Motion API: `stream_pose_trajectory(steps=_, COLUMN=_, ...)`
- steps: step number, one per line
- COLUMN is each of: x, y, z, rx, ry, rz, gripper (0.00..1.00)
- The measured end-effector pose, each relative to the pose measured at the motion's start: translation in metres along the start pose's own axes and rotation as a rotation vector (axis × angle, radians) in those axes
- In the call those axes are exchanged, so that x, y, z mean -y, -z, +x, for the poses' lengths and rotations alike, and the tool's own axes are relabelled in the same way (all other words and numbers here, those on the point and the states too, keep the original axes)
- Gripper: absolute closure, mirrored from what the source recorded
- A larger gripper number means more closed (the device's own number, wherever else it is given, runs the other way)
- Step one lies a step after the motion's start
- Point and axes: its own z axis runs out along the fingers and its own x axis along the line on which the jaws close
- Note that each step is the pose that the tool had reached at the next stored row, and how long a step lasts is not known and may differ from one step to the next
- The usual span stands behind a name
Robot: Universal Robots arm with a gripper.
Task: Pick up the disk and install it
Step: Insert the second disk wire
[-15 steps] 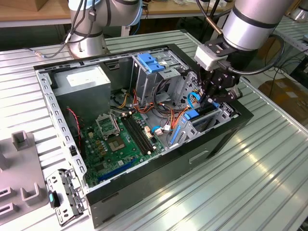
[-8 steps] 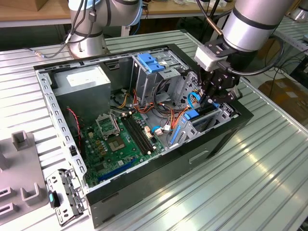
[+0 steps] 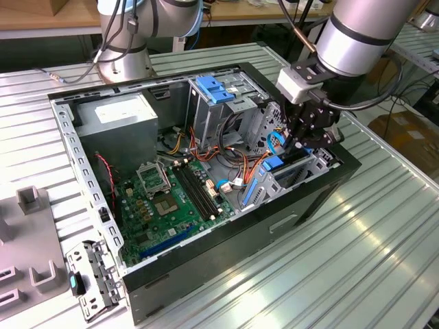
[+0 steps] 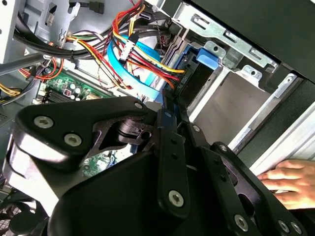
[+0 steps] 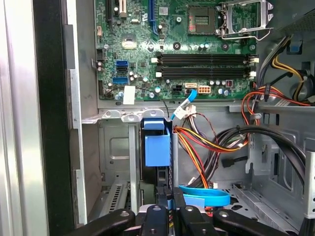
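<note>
Blue-railed dark-grey metal disk stands in the silver drive cage; I see my gripper's black jaws clamped on its edge.

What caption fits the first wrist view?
The robot's claw hangs over the blue-railed disk standing in the drive cage, below the green motherboard.

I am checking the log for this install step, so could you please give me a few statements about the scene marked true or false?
1. The gripper is over the drive cage at the case's end on the exterior view's right. True.
2. The disk lies on the table outside the case. False: it stands in the drive cage, blue tab showing.
3. The CPU socket on the motherboard holds a cooler. False: it is bare.
4. A person's hand rests near the case in the second wrist view. True.
5. The side of the computer case is closed. False: it is open.
</note>
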Motion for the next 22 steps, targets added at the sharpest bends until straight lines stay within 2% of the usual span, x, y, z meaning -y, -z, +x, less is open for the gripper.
stream_pose_trajectory(steps=4, x=-0.0003, y=-0.0043, z=0.0018, rx=0.0004, ry=0.000, rz=-0.0001, gripper=0.84)
stream_pose_trajectory(steps=11, x=-0.0003, y=-0.0046, z=0.0019, rx=0.0014, ry=0.000, rz=0.0001, gripper=0.83)
stream_pose_trajectory(steps=12, x=-0.0001, y=-0.0028, z=0.0018, rx=0.0015, ry=0.000, rz=0.0000, gripper=0.76)
stream_pose_trajectory(steps=16, x=0.0009, y=0.0118, z=0.0010, rx=0.0009, ry=0.000, rz=0.0010, gripper=0.76)
stream_pose_trajectory(steps=20, x=0.0010, y=0.0134, z=0.0009, rx=0.0011, ry=0.000, rz=0.0012, gripper=0.78)
stream_pose_trajectory(steps=22, x=0.0010, y=0.0134, z=0.0009, rx=0.0009, ry=0.000, rz=0.0012, gripper=0.89)
